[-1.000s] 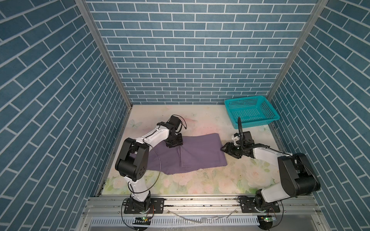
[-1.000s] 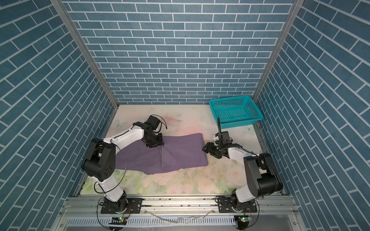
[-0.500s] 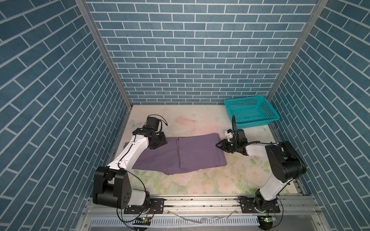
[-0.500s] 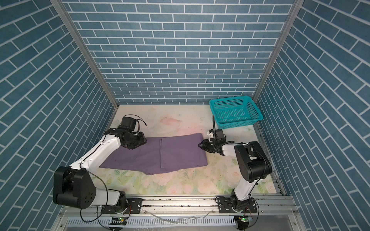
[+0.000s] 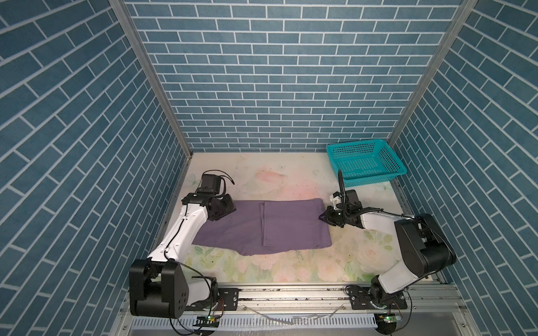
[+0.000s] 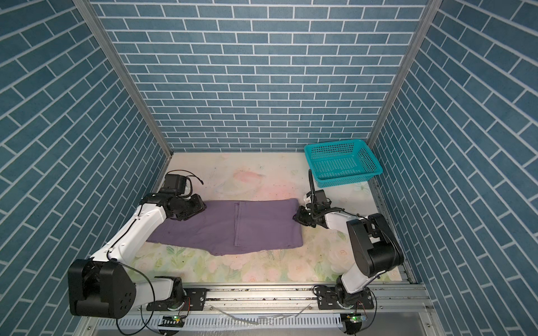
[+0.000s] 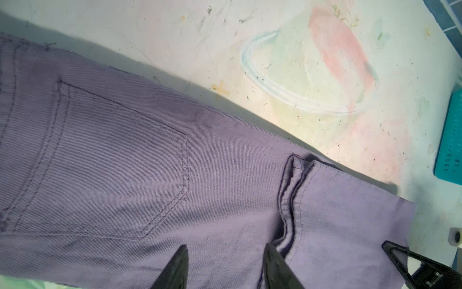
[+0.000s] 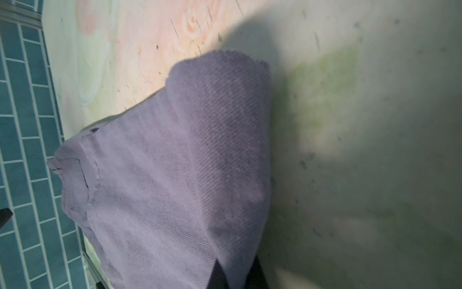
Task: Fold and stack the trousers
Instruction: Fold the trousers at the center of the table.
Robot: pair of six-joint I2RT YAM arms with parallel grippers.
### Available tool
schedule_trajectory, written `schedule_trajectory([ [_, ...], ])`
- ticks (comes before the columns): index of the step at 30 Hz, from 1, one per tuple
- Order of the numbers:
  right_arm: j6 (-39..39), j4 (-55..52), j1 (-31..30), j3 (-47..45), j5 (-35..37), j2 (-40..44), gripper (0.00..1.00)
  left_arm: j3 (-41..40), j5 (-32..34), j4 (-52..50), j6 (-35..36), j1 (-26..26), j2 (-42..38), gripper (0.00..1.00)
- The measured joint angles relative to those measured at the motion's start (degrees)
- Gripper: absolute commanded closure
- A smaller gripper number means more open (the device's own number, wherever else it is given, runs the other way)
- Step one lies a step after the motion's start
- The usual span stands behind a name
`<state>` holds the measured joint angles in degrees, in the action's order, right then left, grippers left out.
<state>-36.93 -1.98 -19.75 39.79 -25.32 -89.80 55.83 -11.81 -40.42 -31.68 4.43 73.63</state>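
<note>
The purple trousers [image 5: 291, 227] [image 6: 262, 224] lie folded flat across the middle of the floral table, and both wrist views show the cloth up close. My left gripper [image 5: 231, 209] [image 7: 225, 250] hovers open over their left part, next to the back pocket [image 7: 112, 160], with nothing between its fingers. My right gripper [image 5: 322, 216] [image 8: 235, 265] is shut on the trousers' right edge, and the cloth [image 8: 200, 150] rises in a ridge into its fingers.
A teal perforated basket [image 5: 366, 181] [image 6: 340, 182] stands at the back right corner, behind the right arm. Blue brick walls close in three sides. The metal rail [image 5: 291, 293] with both arm bases runs along the front edge.
My left gripper has slid left along the trousers toward their left end. My right gripper has stayed at the right edge and shut on the cloth.
</note>
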Motion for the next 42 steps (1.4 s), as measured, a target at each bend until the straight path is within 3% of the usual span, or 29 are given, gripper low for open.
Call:
schedule_trajectory([
  [15,10.6,-22.1,11.1,4.2,7.6,11.7,1.0,-3.1,-5.0,3.1,1.1,-0.5,-0.2,0.49],
  [29,14.7,-45.2,23.8,27.8,14.4,15.8,1.0,-3.2,-3.9,2.6,0.9,-0.6,-1.5,0.49],
  [36,14.5,-51.9,22.3,34.3,15.6,15.7,1.0,-3.3,-3.9,4.3,0.4,-0.6,-5.6,0.51],
  [42,13.9,-55.7,11.5,42.4,19.7,13.6,1.0,-6.2,-5.2,8.5,-0.4,-0.6,-11.0,0.5],
])
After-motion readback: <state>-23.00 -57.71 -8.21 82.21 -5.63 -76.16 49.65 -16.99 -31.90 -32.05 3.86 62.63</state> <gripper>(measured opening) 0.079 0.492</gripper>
